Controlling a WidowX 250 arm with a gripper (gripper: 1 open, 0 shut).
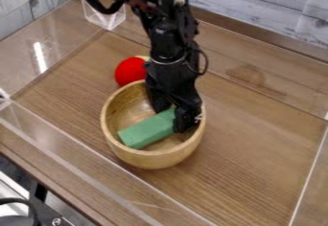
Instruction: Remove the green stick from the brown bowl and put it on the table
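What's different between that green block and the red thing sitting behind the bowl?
The green stick is a flat, straight-edged bar; the red fruit is round. The stick lies inside the brown bowl, while the fruit sits outside it on the table. The gripper is closed around the stick's end, not the fruit. Both are plain, single-coloured and small beside the bowl.

Bare table (250, 105) right of brown bowl (118, 148); red fruit (128, 71) just behind it.
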